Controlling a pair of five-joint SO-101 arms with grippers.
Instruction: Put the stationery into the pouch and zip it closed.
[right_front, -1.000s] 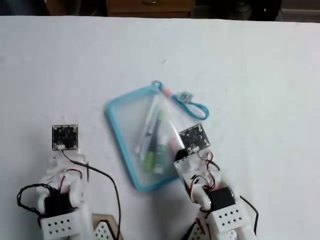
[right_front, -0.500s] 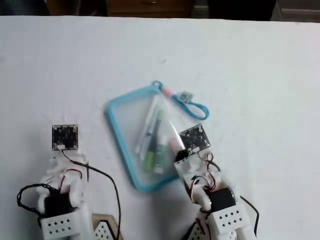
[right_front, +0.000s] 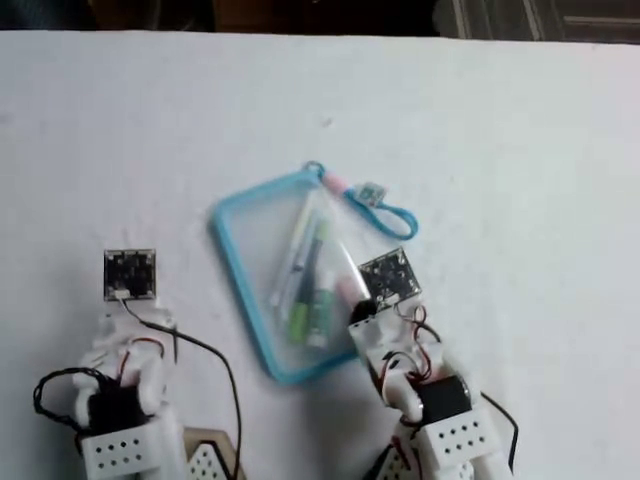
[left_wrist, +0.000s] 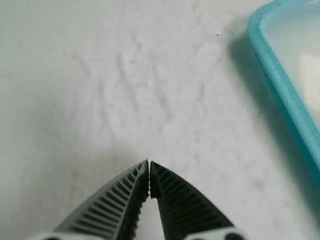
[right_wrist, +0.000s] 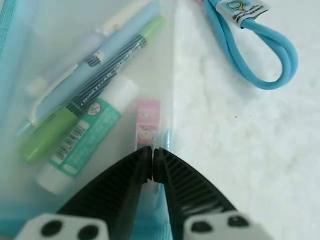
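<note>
Zipping looks like the step in hand, since the stationery already lies inside the pouch. To do it well, the right end effector should get a firm hold on the slider and draw it straight along the pouch's long side. The other arm should pin the pouch so that it neither slides nor bunches on the counter. The pull should stay low and in line with the edge, because a skewed tug is likely to twist the thin plastic or snag it.

The right end effector's tips are pressed together over the pouch's side that faces the counter's right edge, just beside the pink eraser. I cannot tell whether they pinch a slider or merely rest there. The left end effector is also pressed together, with nothing in it, above bare counter just beside the pouch's blue rim.

The pouch is a clear, flat sleeve with blue trim. It lies slantwise about mid-counter, nearer the near edge, with its blue strap loop at the corner towards the far edge. Through it show several pens and a green-labelled glue stick. How far the zip is closed cannot be made out.
</note>
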